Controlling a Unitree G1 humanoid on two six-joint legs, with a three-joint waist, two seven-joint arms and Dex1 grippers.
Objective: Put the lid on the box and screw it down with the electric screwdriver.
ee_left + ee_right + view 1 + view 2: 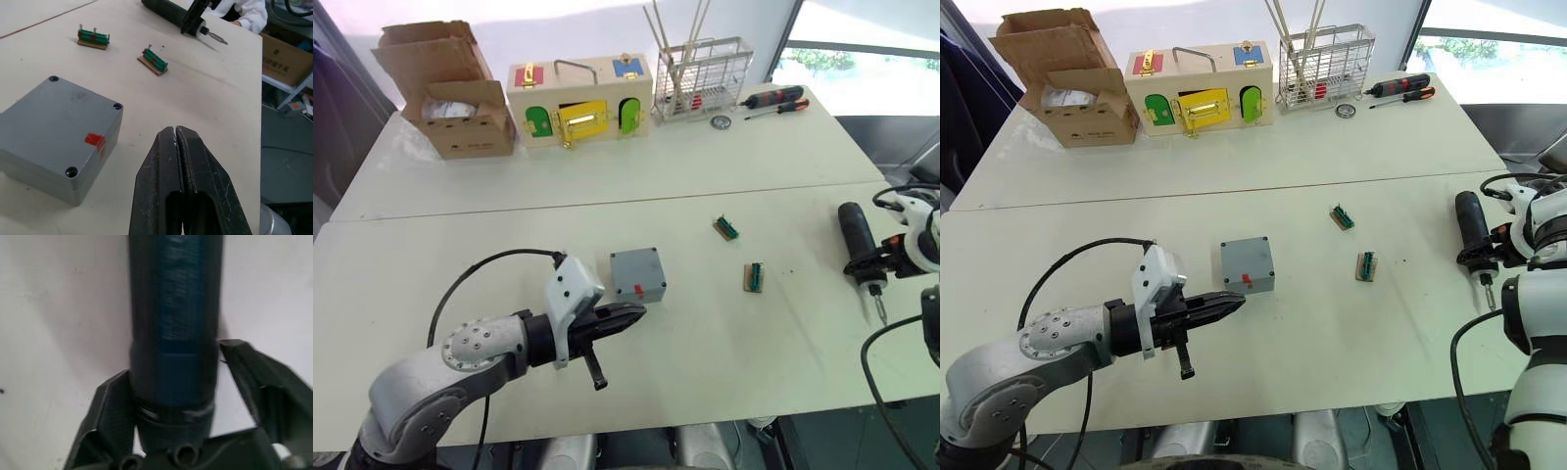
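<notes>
Box (pixel 637 274), with the lid (pixel 58 115) on top, sits near the front middle of the table (pixel 705 166), red mark facing the robot. The left gripper (pixel 631 316) rests just in front of it, fingers pressed together, holding nothing. At the right edge, the right gripper (pixel 873 262) is closing around the screwdriver (pixel 859 243), which lies on the table. Two green blocks (pixel 755 276) lie between.
</notes>
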